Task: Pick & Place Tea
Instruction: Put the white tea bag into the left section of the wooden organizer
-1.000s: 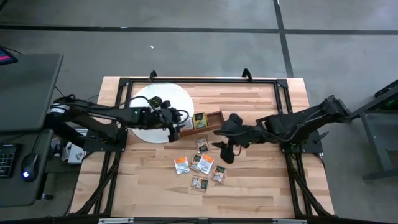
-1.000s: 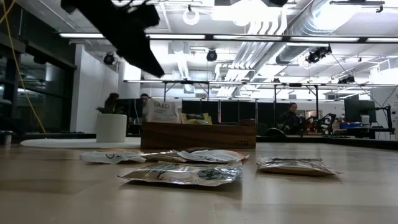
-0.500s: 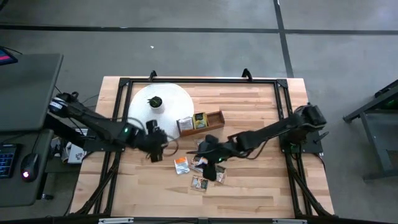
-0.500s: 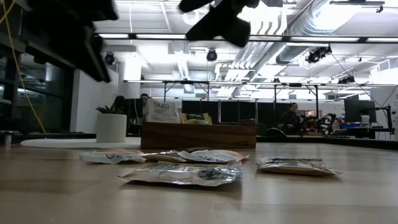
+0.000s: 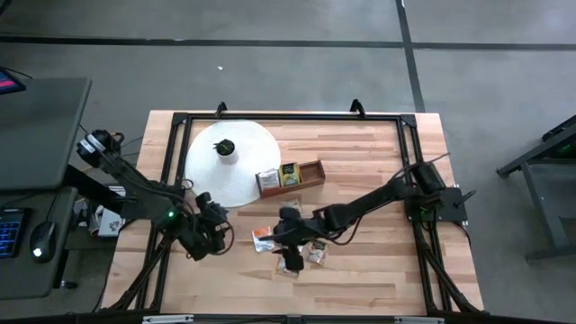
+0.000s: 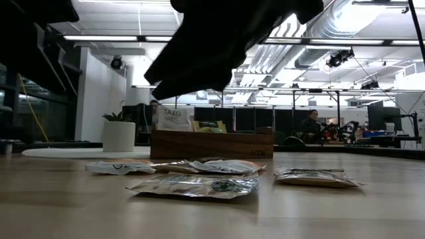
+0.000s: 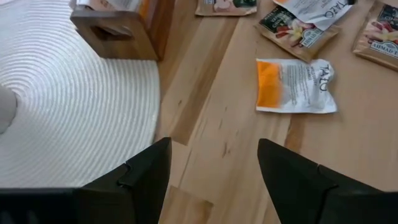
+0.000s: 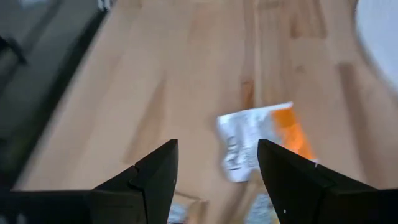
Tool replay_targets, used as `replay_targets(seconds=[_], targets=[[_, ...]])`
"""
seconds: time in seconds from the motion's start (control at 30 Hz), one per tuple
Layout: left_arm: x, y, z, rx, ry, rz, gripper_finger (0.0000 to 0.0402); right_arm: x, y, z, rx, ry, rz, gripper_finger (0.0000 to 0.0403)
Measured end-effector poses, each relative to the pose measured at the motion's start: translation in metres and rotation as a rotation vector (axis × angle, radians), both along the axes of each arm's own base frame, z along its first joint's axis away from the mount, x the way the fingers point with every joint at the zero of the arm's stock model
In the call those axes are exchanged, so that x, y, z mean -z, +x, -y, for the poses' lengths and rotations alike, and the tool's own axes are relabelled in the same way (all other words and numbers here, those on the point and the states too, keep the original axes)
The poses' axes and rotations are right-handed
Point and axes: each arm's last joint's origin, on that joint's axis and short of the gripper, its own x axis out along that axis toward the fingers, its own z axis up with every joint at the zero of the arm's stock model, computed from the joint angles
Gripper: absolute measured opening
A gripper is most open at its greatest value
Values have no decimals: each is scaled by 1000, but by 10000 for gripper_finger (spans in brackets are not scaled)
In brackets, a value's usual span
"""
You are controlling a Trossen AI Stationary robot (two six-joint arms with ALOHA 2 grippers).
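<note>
Several tea sachets lie flat and loose on the wooden table: an orange-and-white one and others beside it. My right gripper hovers open just above this cluster, the orange-and-white sachet ahead of its fingers. My left gripper hangs open over bare wood left of the sachets, near the white disc's edge. Neither holds anything. Two sachets stand in the brown box.
The white round disc with a small dark-topped pot lies at the far left. The long brown box stands behind the sachets. A black frame borders the table. Bare wood lies near and right.
My left gripper has swung from over the disc beside the box toward the table's near left, sinking a little. My right gripper has come down and gone left from beside the box to over the sachets. The sachets have not moved.
</note>
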Motion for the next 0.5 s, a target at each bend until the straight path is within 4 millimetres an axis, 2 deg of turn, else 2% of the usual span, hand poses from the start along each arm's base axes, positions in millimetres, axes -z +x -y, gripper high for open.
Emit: replay_targets(seconds=[0.2,0.5], targets=[[0,-2,4,-12,-8,23,237,6,4,2,-22,-177,51,216],[0,-1,3,-22,-4,34,237,34,10,-1,-27,-194,30,216]])
